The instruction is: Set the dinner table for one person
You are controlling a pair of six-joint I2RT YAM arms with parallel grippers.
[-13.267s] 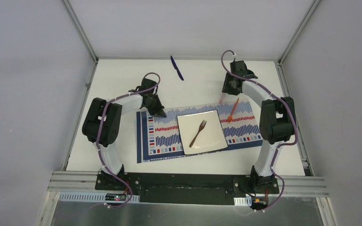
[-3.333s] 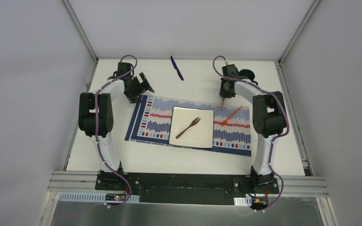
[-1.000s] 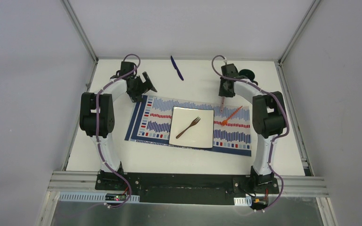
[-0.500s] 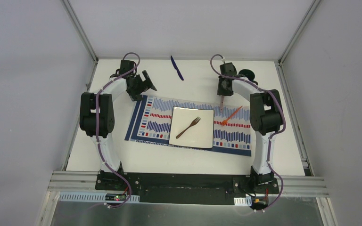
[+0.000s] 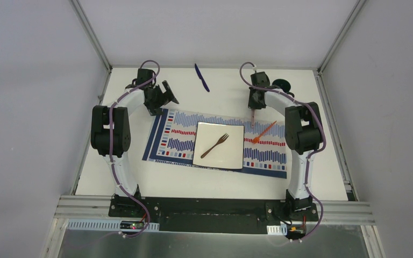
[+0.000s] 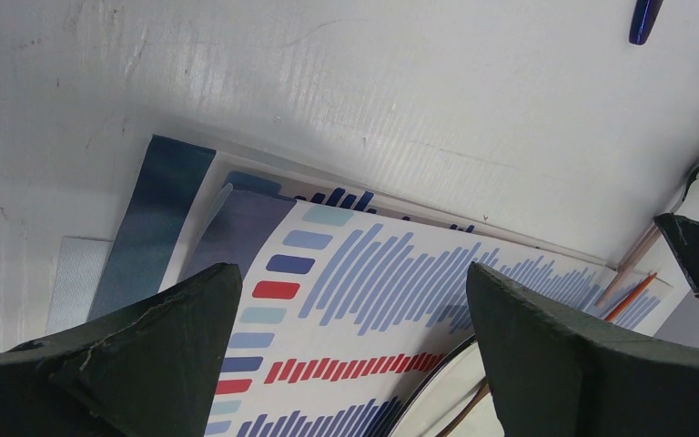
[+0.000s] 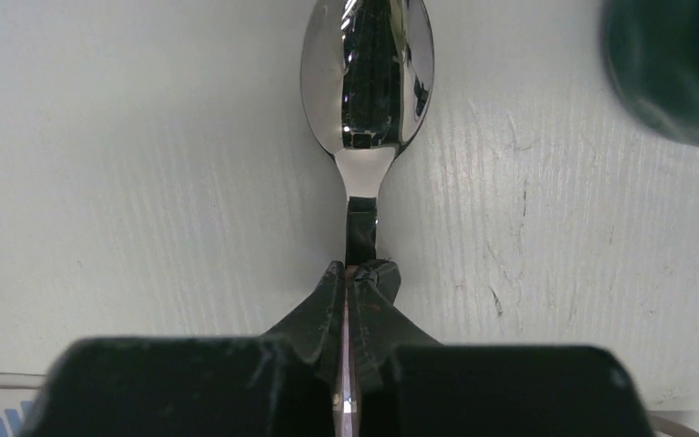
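Large plain white matte rectangular dinner table [image 5: 226, 88] with aluminium frame edges fills the floor of the grey-walled cell, arm bases at its near edge. Blue, red and white striped rectangular placemat [image 5: 175, 141] lies around the table's centre, slightly skewed. Square white plate [image 5: 232, 156] sits on the placemat's middle, with a brown fork [image 5: 215, 145] lying diagonally on the plate. Thin orange utensil [image 5: 263, 132] lies on the placemat's right part, near the plate. Slim dark blue utensil [image 5: 201, 77] lies on bare table near the far edge. Right gripper [image 7: 360, 278] is clenched on the handle of a shiny metal spoon [image 7: 368, 73]; the bowl sticks out past the fingertips over bare table just off the placemat's far edge, can't tell if the bowl touches the surface. Dark round object [image 7: 673, 64], blurred, sits toward the far-right corner. Left gripper [image 6: 350, 278] is spread wide, holding nothing, over the placemat's far-left corner.
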